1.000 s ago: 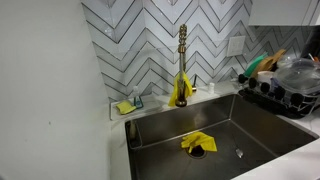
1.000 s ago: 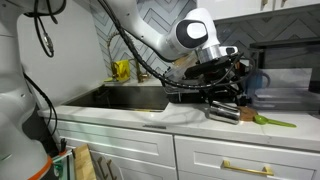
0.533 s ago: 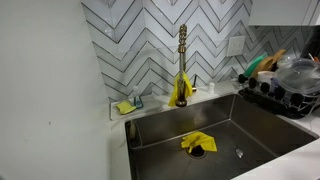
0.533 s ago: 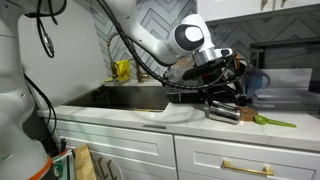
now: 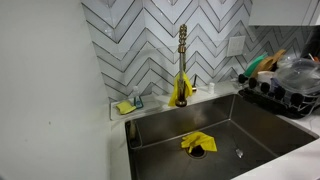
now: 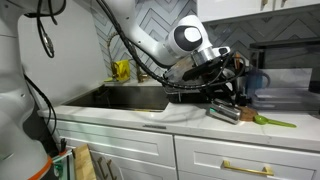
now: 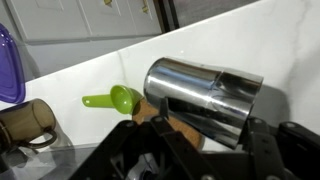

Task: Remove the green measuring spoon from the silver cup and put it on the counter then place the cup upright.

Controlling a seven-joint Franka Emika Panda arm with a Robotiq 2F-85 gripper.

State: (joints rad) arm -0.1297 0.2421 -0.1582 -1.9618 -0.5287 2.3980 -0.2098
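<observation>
- In the last second almost nothing moves: the silver cup (image 7: 205, 95) lies on its side on the counter (image 7: 250, 35) as before, and in an exterior view my arm only turns its wrist a little above the cup (image 6: 223, 112)
- The green measuring spoon (image 7: 113, 99) is already out, flat on the counter just beside the cup, and it has not shifted either
- The gripper (image 7: 198, 160) hangs close over the cup with its jaws about half open, one on each side of the cup, holding nothing
- So I judge the spoon part is done and only standing the cup upright is left; this small turn looks like lining up for the grasp
- The cup is round, smooth metal, so it may roll when I close
</observation>
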